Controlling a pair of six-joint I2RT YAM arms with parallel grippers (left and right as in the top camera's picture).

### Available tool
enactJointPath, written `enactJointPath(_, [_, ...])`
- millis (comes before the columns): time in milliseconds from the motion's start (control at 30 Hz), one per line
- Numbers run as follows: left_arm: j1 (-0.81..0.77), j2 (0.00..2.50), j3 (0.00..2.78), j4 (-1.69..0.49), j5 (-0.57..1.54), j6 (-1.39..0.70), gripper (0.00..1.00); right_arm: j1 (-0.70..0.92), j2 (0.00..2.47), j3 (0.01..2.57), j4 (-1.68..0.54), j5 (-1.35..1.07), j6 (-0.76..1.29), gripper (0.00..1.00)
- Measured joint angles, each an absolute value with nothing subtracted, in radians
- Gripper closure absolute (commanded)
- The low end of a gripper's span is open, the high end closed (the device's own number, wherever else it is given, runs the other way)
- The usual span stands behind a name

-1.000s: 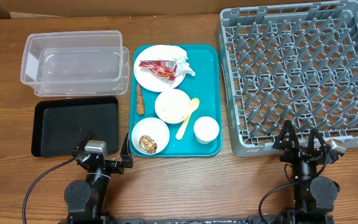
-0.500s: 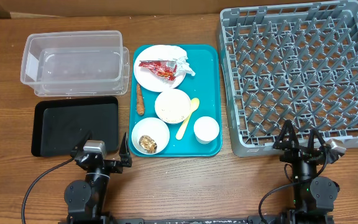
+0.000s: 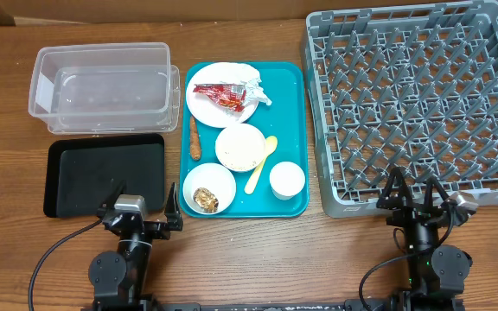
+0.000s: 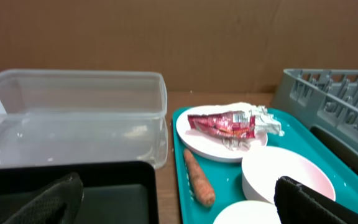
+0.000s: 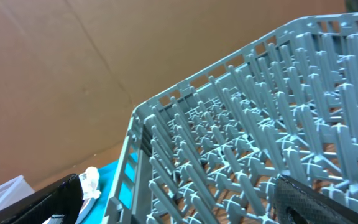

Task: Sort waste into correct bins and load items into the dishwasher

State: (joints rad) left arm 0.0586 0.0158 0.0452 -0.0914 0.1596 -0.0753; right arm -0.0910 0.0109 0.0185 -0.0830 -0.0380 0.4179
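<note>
Left end effector (image 3: pixel 148 197) and right end effector (image 3: pixel 415 186) spread — wrapper (image 3: pixel 221 95) on plate (image 3: pixel 206 112), lump (image 3: pixel 204 198) in bowl (image 3: pixel 220 177).

this looks like a robotics lab bench rather than a real kitchen. a bare wooden table (image 3: pixel 258 259) is backed by plain brown cardboard (image 4: pixel 166 37), with a small left arm (image 3: pixel 119 263) and right arm (image 3: pixel 430 263) mounted at its near edge and a black cable (image 3: pixel 50 257) trailing off. the kitchenware is laid out like a staged test: a teal tray (image 3: pixel 294 130) of dishes sits between a grey dish rack (image 3: pixel 413 95) and a clear tub (image 3: pixel 102 82) with a black tray (image 3: pixel 102 173).
</note>
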Motion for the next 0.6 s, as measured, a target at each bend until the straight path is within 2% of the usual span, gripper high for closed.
enactJointPath(200, [0.059, 0.016, 0.046, -0.021, 0.160, -0.075, 0.00, -0.091, 0.011, 0.036, -0.099, -0.098, 0.358, 0.00])
enactJointPath(467, [0.059, 0.031, 0.145, -0.052, 0.159, -0.067, 0.00, -0.091, 0.011, 0.279, -0.231, -0.135, 0.303, 0.00])
enactJointPath(600, [0.059, 0.131, 0.273, -0.052, 0.160, -0.049, 0.00, -0.091, 0.014, 0.410, -0.344, -0.145, 0.276, 0.00])
